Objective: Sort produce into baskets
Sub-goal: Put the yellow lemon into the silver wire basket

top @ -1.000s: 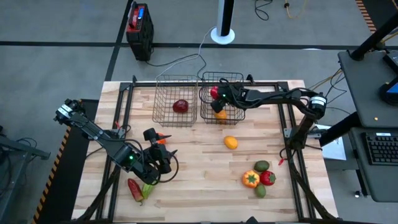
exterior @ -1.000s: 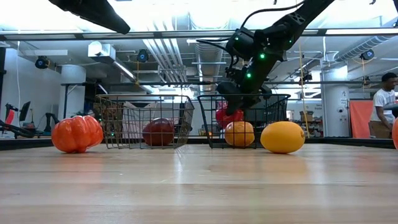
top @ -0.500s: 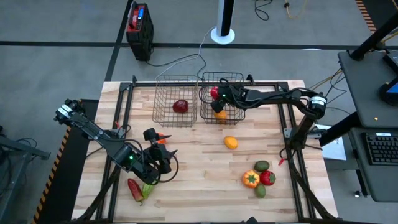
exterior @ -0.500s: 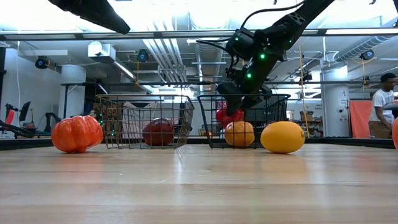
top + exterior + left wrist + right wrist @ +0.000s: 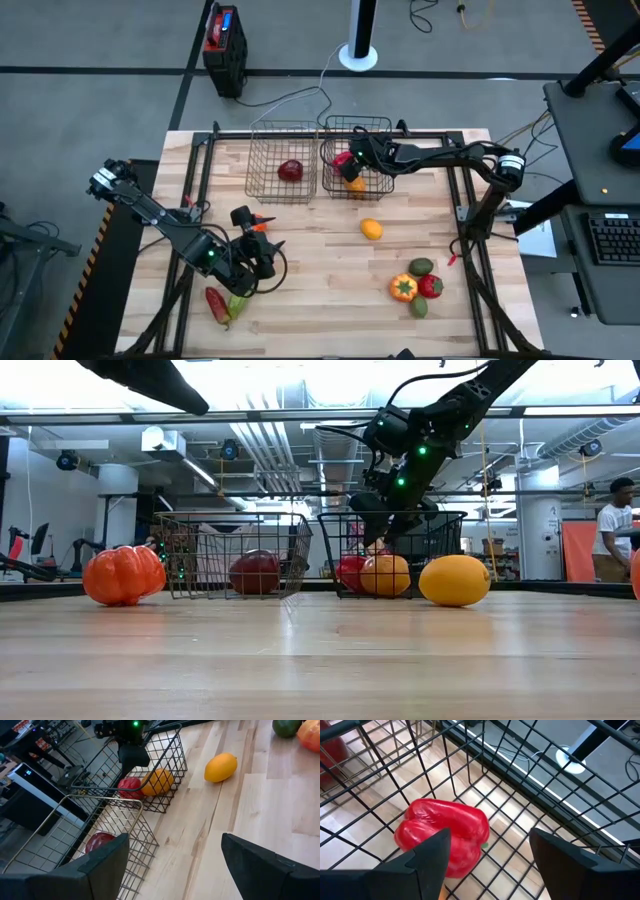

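Two wire baskets stand at the table's far side. The left basket (image 5: 256, 160) holds a dark red fruit (image 5: 290, 171). The right basket (image 5: 360, 122) holds a red pepper (image 5: 445, 835) and an orange fruit (image 5: 386, 575), both resting on its mesh floor. My right gripper (image 5: 490, 865) hangs open inside the right basket, just above the pepper (image 5: 352, 572), touching nothing. My left gripper (image 5: 185, 870) is open with nothing between its fingers, hovering over the table's near left (image 5: 262, 250) and pointing toward the baskets.
A yellow fruit (image 5: 371, 229) lies mid-table. An orange pepper (image 5: 403, 288), a red one (image 5: 430, 286) and two green pieces (image 5: 421, 266) cluster at the near right. Red and green long peppers (image 5: 220, 303) lie near left. An orange pepper (image 5: 123, 575) sits by my left arm.
My right gripper has let go of the red pepper, which has dropped from under it to the floor of the right basket and now lies beside the orange fruit. Both arms have kept their places.
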Controlling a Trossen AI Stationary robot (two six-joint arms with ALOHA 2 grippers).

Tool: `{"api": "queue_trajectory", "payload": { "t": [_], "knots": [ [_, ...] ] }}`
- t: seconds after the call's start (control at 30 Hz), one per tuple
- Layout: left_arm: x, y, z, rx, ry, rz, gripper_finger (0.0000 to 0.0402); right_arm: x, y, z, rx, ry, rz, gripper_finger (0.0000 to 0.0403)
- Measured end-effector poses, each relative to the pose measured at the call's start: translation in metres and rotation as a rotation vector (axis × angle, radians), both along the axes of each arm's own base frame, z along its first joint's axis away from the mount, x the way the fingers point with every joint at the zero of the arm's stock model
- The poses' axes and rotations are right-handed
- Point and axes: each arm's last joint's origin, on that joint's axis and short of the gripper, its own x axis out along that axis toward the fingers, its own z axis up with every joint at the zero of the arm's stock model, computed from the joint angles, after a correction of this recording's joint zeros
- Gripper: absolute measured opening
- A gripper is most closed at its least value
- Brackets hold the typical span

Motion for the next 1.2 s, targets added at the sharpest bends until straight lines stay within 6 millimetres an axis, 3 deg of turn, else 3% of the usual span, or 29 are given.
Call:
{"api": "queue_trajectory", "payload": {
  "t": [0.33, 0.63, 0.93, 1.2],
  "knots": [
    [-0.002, 0.002, -0.008, -0.003, 0.007, 0.011, 0.0298, -0.001, 0.001, 0.005, -0.006, -0.013, 0.003, 0.0256],
    [-0.002, 0.002, -0.008, -0.03, -0.01, 0.025, 0.0298, -0.009, 0.021, 0.041, -0.041, -0.093, 0.045, 0.0255],
    [-0.001, -0.001, -0.009, -0.154, -0.019, 0.014, 0.0298, -0.017, 0.079, 0.08, -0.036, -0.185, 0.183, 0.0237],
    [0.001, -0.003, -0.008, -0.2, -0.037, 0.006, 0.0298, -0.028, 0.14, 0.091, 0.065, -0.199, 0.301, 0.0238]
  ]
}}
